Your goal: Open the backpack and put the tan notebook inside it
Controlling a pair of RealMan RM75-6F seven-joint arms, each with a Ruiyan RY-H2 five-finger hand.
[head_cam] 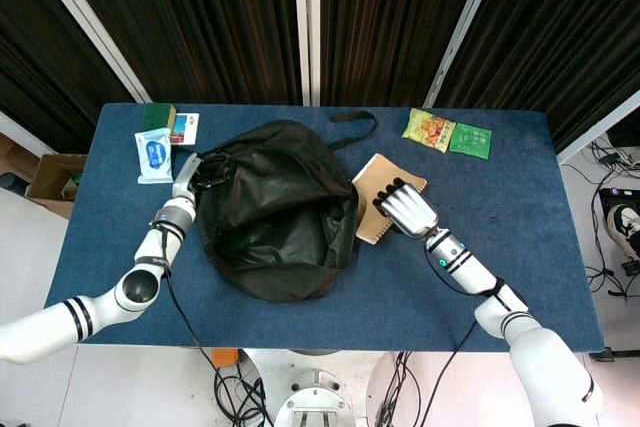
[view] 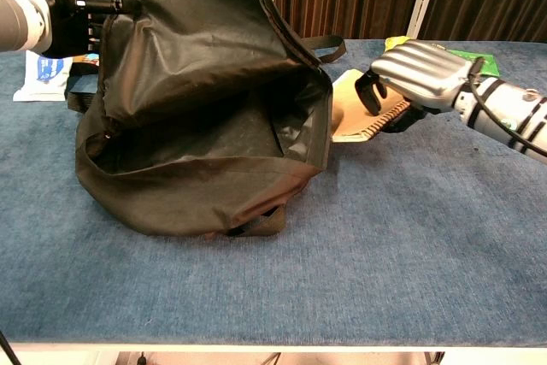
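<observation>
The backpack [view: 205, 126] is already gaping open on the surface [view: 410, 245], its top flap held up high by the left hand [view: 73, 19], which is clenched on the flap's edge near the back-left corner. The notebook [head_cam: 385, 209] sits just beside the bag's right side, one edge nearly touching the opening, and it is grasped by the right hand [head_cam: 405, 207], fingers curled over the top cover and, judging from the chest view, the thumb tucked under so the near edge is tipped up off the surface. For this step to go well, the notebook probably ought to be lifted a bit more so its leading edge clears the bag's rim, then slid in flat and sideways through the mouth rather than pushed against the fabric, which looks floppy and would likely just get shoved along. The flap should be kept raised until the notebook is fully inside. The right forearm is stretched low across the surface, palm down, wrist angled toward the bag.
</observation>
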